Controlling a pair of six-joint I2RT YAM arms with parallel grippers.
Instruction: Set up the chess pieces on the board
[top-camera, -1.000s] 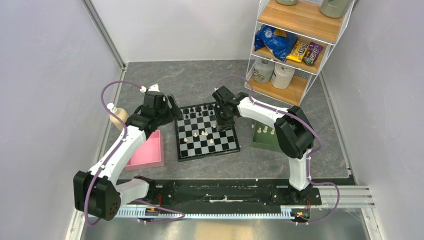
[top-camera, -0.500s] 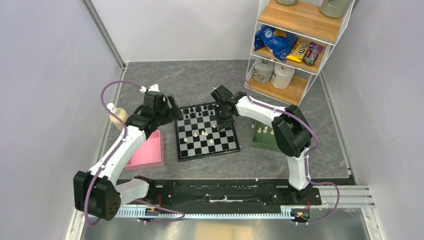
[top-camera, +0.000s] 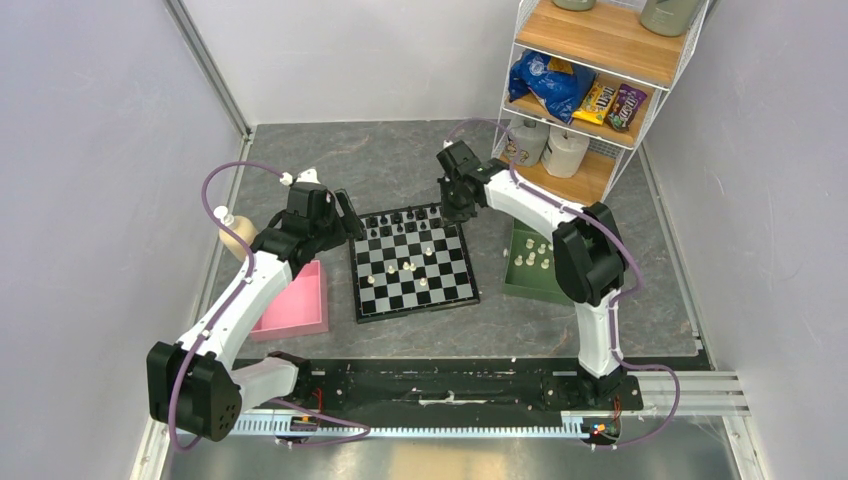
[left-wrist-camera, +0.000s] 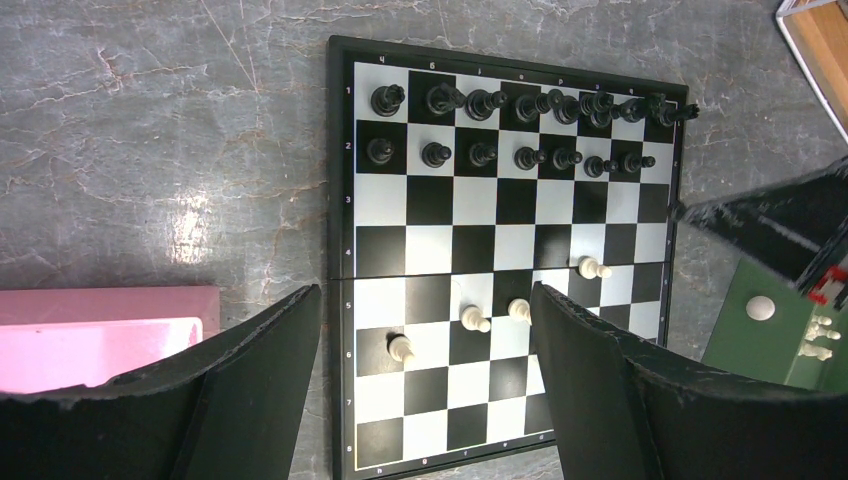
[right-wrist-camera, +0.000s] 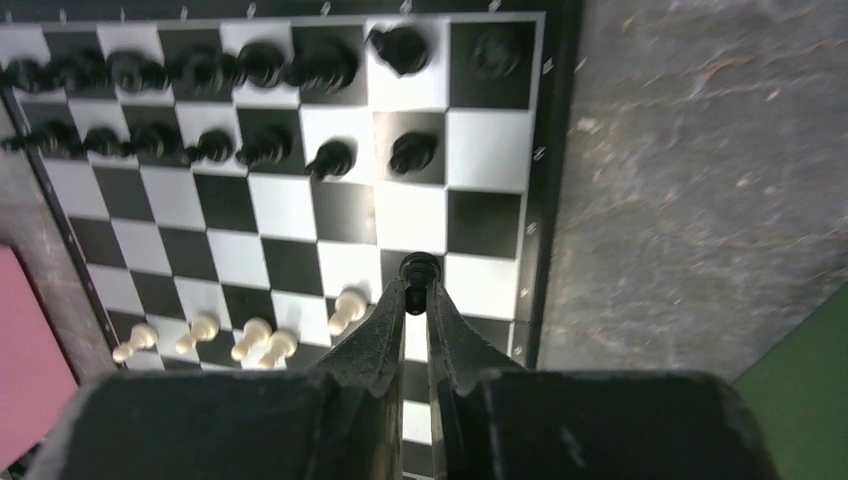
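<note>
The board (top-camera: 440, 292) lies flat between the arms. Black chess pieces (left-wrist-camera: 530, 105) fill most of its two far rows, and several cream-white pawns (left-wrist-camera: 476, 319) stand scattered mid-board. My right gripper (right-wrist-camera: 417, 290) is shut on a black pawn (right-wrist-camera: 419, 268), pinched at the fingertips and held above the board's right side near the far rows. In the top view that gripper (top-camera: 455, 195) hovers by the board's far right corner. My left gripper (left-wrist-camera: 425, 295) is open with nothing between its fingers, hanging over the board's left edge (top-camera: 350, 225).
A green tray (top-camera: 530, 285) right of the board holds several white pieces (top-camera: 530, 260). A pink tray (top-camera: 300, 305) sits to the board's left. A wire shelf (top-camera: 580, 90) with snacks and containers stands at the back right. Walls close in on both sides.
My right gripper has closed on the black pawn and moved with it from the board's right middle up toward the far right corner. The left arm has stayed still.
</note>
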